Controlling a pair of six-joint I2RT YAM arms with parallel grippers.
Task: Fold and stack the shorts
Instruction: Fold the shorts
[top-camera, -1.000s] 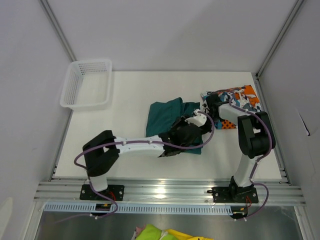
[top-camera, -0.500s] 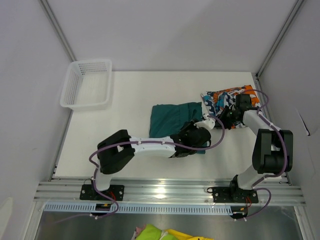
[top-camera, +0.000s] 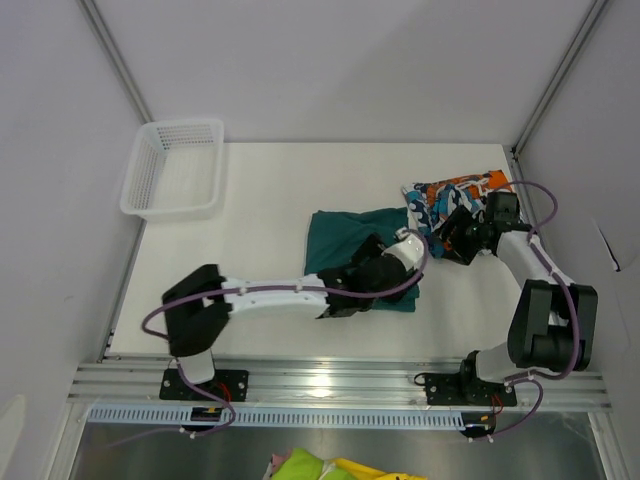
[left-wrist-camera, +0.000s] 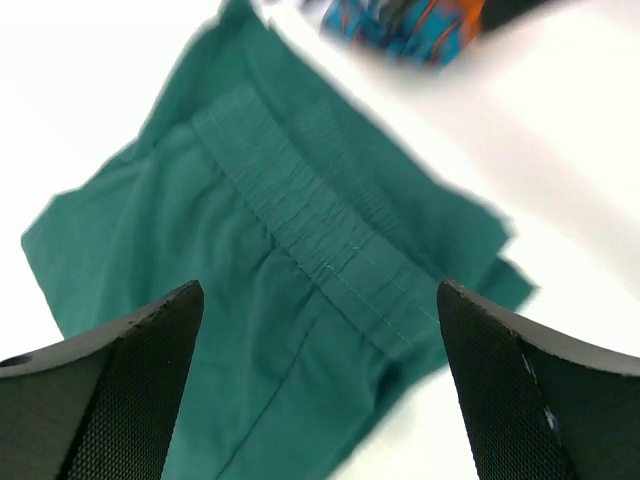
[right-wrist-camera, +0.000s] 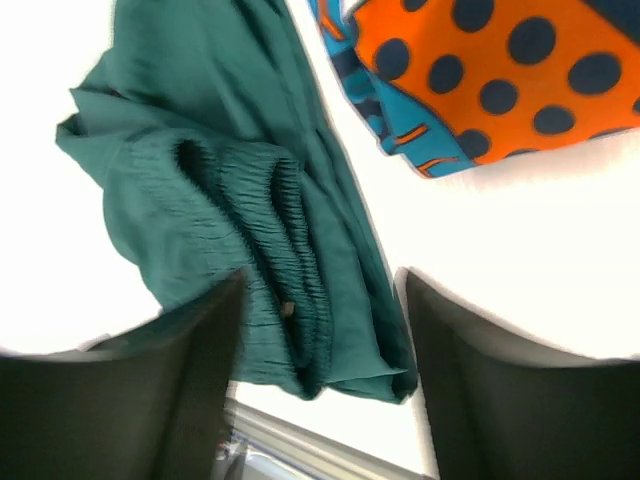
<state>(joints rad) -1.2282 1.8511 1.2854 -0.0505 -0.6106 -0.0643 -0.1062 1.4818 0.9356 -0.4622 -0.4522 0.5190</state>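
Since a second ago the right arm has swung out toward the right edge of the table (top-camera: 260, 190), and the dark teal shorts (top-camera: 345, 235) lie flatter near its centre, apparently folded. Patchwork shorts (top-camera: 455, 195) sit compact near the far right corner. Stacking looks next: one pair needs gripping and lifting onto the other. Left gripper (left-wrist-camera: 318, 290) hovers wide open, empty, over the teal waistband; right gripper (right-wrist-camera: 320, 280) gapes too, holding nothing, beside it
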